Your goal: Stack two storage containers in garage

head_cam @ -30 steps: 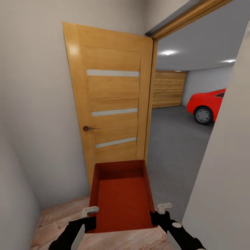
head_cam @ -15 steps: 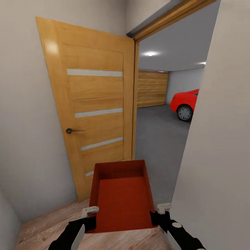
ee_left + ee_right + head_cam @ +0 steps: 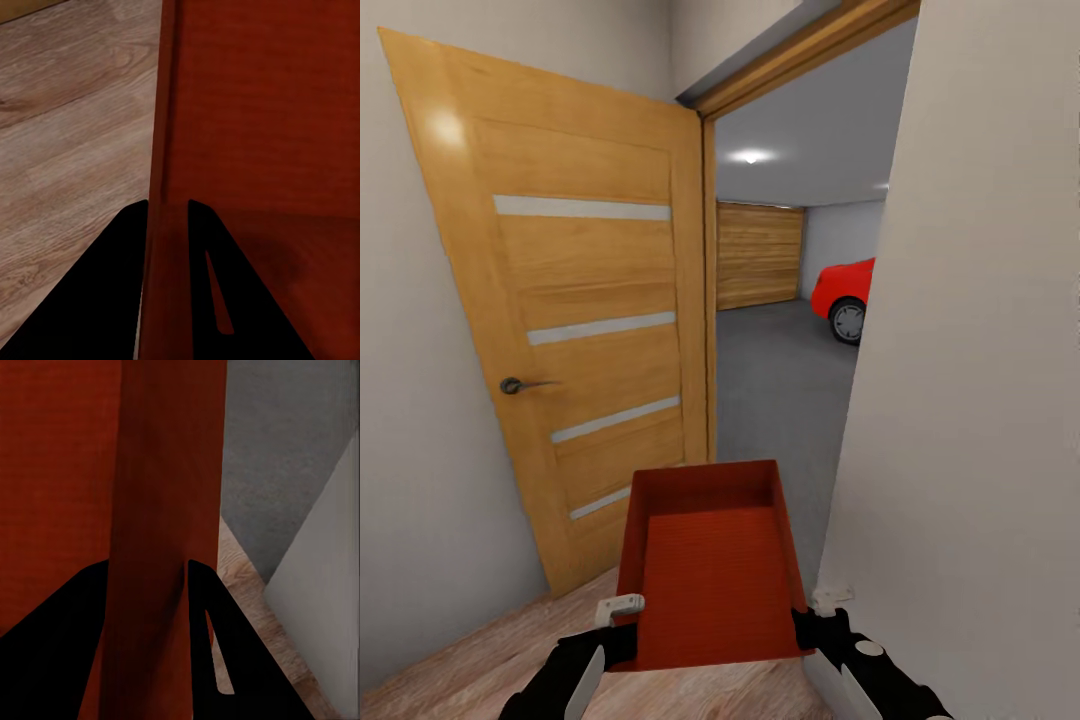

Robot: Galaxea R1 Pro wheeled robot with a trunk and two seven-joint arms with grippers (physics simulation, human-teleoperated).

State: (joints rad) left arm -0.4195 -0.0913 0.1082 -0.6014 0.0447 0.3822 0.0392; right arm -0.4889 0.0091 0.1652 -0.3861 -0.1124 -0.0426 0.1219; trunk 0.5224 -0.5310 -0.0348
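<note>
One orange-red storage container (image 3: 710, 570) hangs in front of me, held level by both arms over light wood planks (image 3: 480, 660). My left gripper (image 3: 622, 625) is shut on its left wall (image 3: 225, 112), with a finger on each side of that wall. On the opposite wall (image 3: 165, 472) my right gripper (image 3: 810, 620) is shut the same way. The container is empty. Through the open doorway ahead lies the garage with its dark grey floor (image 3: 775, 380). The living room is out of view.
An open wooden door (image 3: 580, 330) with a dark handle (image 3: 515, 385) stands close on the left. A white wall (image 3: 980, 400) crowds the right, nearly touching my right arm. A red car (image 3: 845, 295) is parked far inside the garage, before a wooden garage door (image 3: 760, 255).
The whole picture has shifted: door, doorway and car now sit further left and the right wall takes more of the view. The container and both grippers keep their places relative to me.
</note>
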